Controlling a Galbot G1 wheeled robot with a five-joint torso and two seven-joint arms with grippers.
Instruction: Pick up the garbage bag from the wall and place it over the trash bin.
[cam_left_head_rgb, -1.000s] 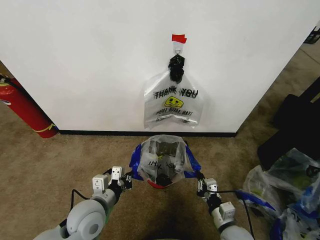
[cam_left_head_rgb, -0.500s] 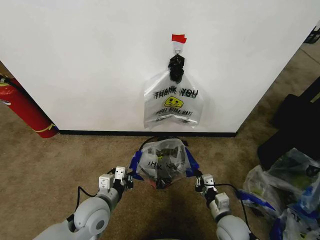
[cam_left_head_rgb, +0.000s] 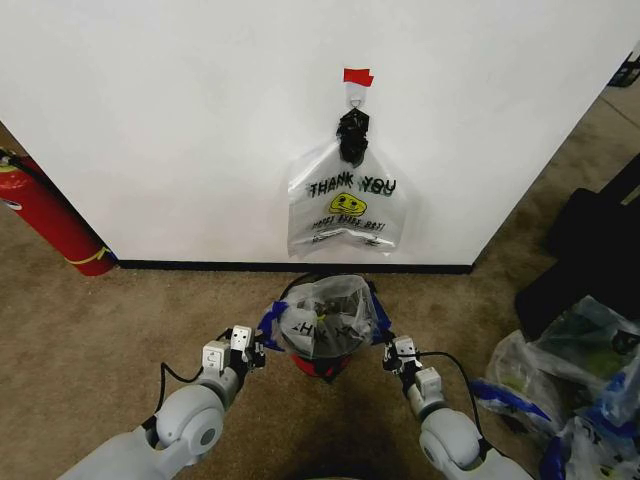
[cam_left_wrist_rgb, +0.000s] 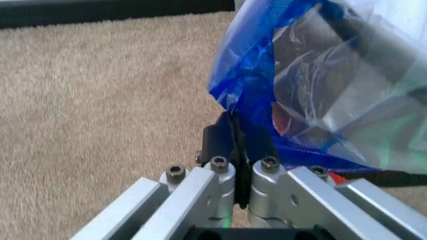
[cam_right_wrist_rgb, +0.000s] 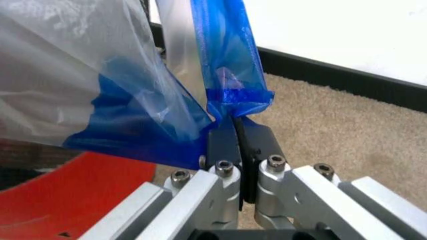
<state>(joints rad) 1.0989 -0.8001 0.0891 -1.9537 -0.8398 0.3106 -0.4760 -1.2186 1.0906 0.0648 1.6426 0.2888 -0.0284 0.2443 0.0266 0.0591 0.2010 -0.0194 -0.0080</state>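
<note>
- We are pinching the garbage bag (cam_left_head_rgb: 325, 318) with left gripper (cam_left_head_rgb: 254, 352) and right gripper (cam_left_head_rgb: 385, 353), both clamped, over the trash bin (cam_left_head_rgb: 322, 366).
- Tan carpet (cam_left_head_rgb: 120, 320) is meeting the wall (cam_left_head_rgb: 180, 120); bin apparently beneath.

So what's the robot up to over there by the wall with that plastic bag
The robot is holding a clear garbage bag with blue edges stretched between both arms. The left gripper pinches the bag's left edge and the right gripper pinches its right edge, both shut on the plastic. The bag hangs spread over the red trash bin on the carpet, just in front of the wall. A second bag printed THANK YOU hangs from the wall hook.
</note>
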